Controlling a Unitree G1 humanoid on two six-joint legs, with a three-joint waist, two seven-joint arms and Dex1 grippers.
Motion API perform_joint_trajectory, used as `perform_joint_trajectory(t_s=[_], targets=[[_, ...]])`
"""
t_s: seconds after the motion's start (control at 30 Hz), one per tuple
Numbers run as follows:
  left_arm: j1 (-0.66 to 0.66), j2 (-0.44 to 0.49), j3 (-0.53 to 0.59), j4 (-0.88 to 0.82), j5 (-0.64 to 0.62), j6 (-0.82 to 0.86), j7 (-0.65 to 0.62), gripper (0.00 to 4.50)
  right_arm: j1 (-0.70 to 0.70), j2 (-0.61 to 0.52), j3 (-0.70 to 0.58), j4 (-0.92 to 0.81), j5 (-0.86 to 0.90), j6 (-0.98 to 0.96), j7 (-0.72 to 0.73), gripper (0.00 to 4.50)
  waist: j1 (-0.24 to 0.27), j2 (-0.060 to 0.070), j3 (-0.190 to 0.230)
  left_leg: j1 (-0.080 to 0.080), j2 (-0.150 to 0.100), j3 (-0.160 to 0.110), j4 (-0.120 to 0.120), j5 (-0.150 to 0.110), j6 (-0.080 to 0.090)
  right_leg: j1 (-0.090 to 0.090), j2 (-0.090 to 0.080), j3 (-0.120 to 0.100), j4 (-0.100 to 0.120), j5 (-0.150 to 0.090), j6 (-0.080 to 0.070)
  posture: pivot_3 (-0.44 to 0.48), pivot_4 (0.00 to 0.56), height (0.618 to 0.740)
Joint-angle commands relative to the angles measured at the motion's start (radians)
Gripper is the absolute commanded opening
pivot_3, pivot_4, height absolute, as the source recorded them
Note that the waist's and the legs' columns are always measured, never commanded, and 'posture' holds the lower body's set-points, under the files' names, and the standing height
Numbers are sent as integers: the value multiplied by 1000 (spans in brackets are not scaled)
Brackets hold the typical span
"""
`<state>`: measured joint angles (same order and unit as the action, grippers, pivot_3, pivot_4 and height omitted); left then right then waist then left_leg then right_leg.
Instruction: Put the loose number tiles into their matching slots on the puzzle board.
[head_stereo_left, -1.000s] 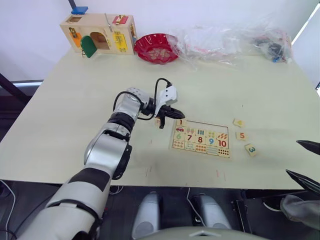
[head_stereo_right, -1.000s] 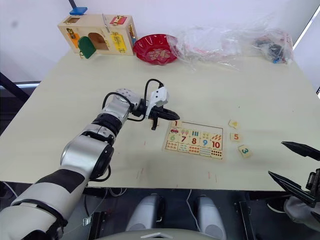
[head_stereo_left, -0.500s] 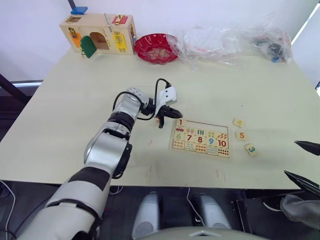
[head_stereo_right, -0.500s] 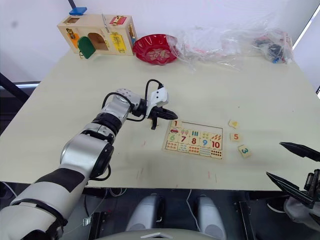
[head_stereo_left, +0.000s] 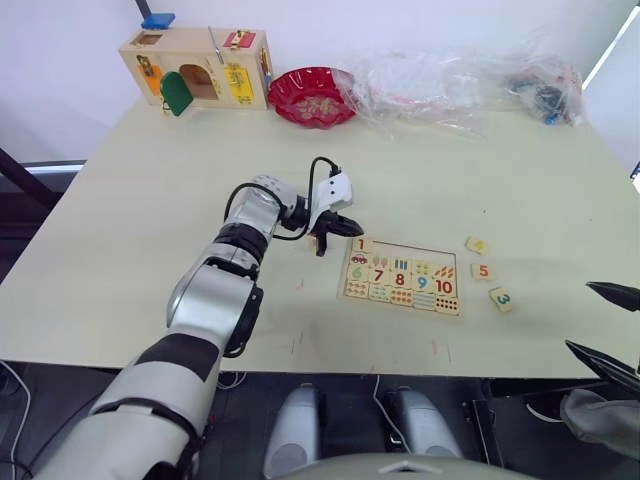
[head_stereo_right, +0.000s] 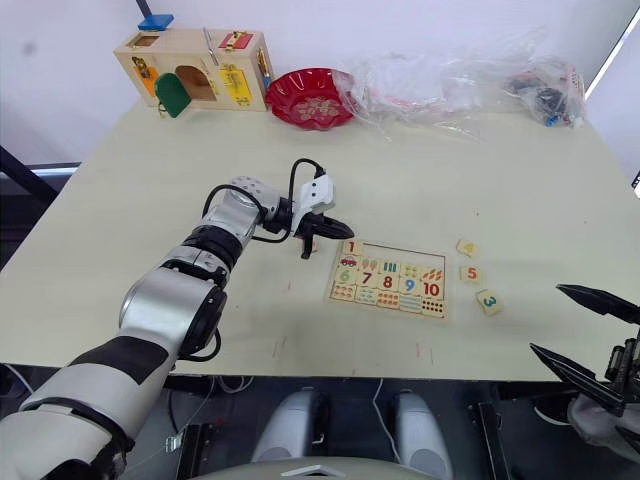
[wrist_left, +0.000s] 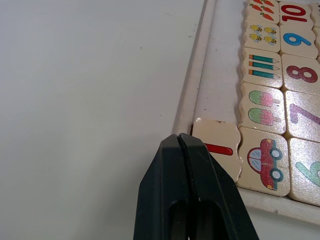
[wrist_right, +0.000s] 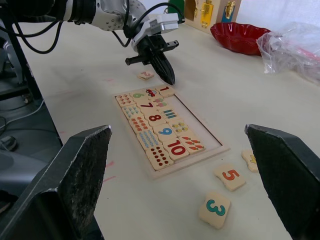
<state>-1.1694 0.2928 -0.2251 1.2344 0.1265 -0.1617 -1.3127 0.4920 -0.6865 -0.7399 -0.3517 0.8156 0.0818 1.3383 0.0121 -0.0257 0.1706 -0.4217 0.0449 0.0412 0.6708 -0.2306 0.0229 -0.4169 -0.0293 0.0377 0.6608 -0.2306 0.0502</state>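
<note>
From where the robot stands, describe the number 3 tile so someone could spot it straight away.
Find the puzzle board near the table's front edge. To its right lie three loose tiles; the number 3 tile is nearest the front edge, below the orange 5 tile, and carries a teal numeral.

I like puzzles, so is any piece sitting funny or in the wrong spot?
Yes. The red 1 tile sits flat in its corner slot, by the shut left gripper, but tiles 5 and 3 lie loose on the table.
</note>
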Motion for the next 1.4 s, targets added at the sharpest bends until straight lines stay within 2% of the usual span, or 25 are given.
perform_joint_trajectory(t_s=[0.03, 1.2, 1.4], targets=[[-11, 12, 15, -8, 2, -10, 3, 29, 2, -3, -10, -33, 15, 5, -9, 4500, 0, 0, 0, 0, 0, 0, 0, 0, 0, 0, 0, 0, 0, 0, 0, 0, 150, 740], [9, 6, 7, -20, 16, -12, -17, 29, 4, 1, 0, -39, 14, 5, -24, 4500, 0, 0, 0, 0, 0, 0, 0, 0, 0, 0, 0, 0, 0, 0, 0, 0, 150, 740], [23, 65, 124, -75, -101, 40, -49, 29, -14, 9, 15, -60, 34, 30, -70, 4500, -4, 0, 0, 0, 0, 0, 0, 0, 0, 0, 0, 0, 0, 0, 0, 0, 150, 740]])
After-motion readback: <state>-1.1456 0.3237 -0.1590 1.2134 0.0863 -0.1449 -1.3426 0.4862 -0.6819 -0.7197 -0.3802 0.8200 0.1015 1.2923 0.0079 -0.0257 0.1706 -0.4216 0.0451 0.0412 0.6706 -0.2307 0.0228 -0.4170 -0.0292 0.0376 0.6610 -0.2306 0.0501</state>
